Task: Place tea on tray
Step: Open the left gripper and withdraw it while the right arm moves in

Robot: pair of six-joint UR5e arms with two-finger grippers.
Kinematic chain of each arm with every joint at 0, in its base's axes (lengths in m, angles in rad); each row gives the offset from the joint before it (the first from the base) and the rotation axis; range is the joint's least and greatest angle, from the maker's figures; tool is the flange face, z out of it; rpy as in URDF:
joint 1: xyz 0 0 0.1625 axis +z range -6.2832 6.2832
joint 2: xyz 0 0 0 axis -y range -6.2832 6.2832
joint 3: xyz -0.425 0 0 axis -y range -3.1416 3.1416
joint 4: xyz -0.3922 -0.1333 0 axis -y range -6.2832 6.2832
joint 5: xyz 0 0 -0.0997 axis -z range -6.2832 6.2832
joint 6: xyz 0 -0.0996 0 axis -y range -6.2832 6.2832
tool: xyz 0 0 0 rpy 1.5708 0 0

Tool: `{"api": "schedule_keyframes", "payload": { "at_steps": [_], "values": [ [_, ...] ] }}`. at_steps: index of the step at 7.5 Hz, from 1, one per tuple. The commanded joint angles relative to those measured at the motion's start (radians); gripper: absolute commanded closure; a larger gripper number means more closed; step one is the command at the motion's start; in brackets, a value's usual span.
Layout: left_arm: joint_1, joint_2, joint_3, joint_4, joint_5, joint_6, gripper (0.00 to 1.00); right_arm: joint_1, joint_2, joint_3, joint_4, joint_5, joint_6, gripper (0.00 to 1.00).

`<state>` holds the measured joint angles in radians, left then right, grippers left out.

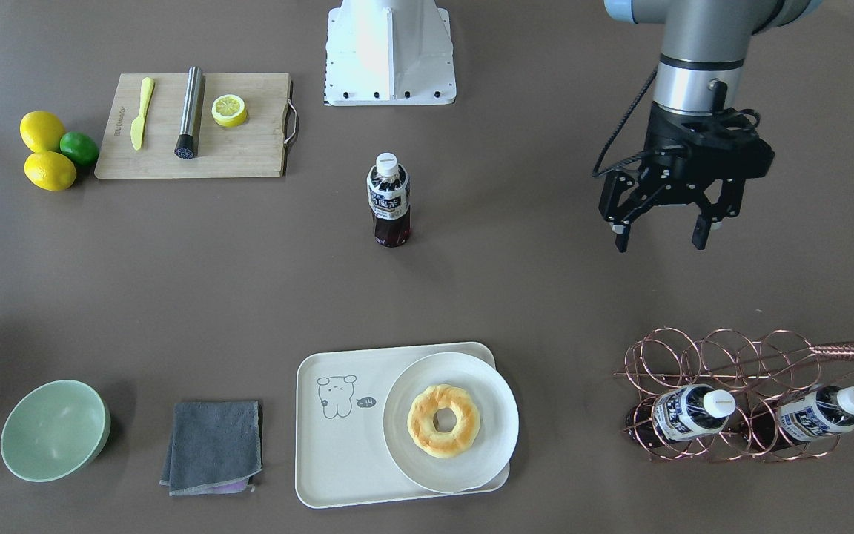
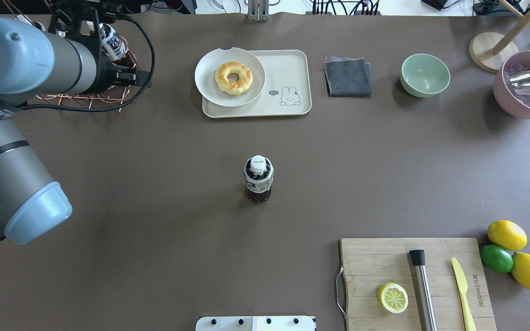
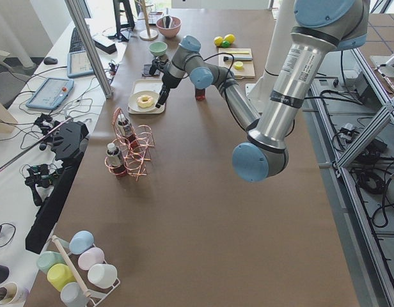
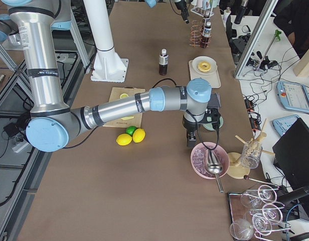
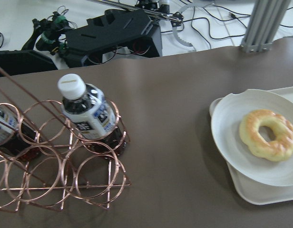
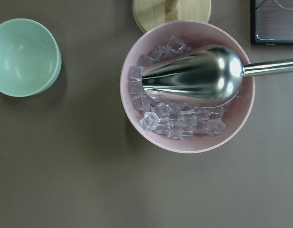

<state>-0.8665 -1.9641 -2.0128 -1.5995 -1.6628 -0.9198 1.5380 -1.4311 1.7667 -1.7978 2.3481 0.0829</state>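
One tea bottle (image 1: 388, 200) with a white cap stands upright at the table's middle (image 2: 258, 179). Two more tea bottles (image 1: 686, 413) (image 1: 820, 411) lie in a copper wire rack (image 1: 731, 356); the left wrist view shows both of them (image 5: 87, 114). The cream tray (image 1: 330, 460) carries a round plate (image 1: 501, 430) with a donut (image 1: 443, 420) on one half. My left gripper (image 1: 660, 239) hangs open and empty above the table, between the standing bottle and the rack. My right gripper (image 4: 189, 140) hovers by the pink ice bowl (image 6: 187, 85); it is open.
A wooden cutting board (image 1: 249, 148) holds a yellow knife, a metal rod and a lemon half; lemons and a lime (image 1: 78, 148) lie beside it. A green bowl (image 1: 55, 430) and a grey cloth (image 1: 212, 445) sit near the tray. The robot base (image 1: 390, 52) stands at the table's edge.
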Motion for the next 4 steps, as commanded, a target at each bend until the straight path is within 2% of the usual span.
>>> {"api": "schedule_keyframes", "payload": {
  "at_steps": [1,2,4],
  "values": [
    [-0.255,0.189,0.028,0.006,-0.266,0.281,0.02,-0.131,0.084,0.087,-0.008,0.003,0.245,0.00],
    [-0.370,0.236,0.061,0.009,-0.329,0.468,0.02,-0.197,0.093,0.118,0.000,0.017,0.305,0.00],
    [-0.541,0.249,0.153,0.016,-0.406,0.686,0.02,-0.325,0.187,0.174,-0.003,-0.009,0.519,0.00]
  ]
}}
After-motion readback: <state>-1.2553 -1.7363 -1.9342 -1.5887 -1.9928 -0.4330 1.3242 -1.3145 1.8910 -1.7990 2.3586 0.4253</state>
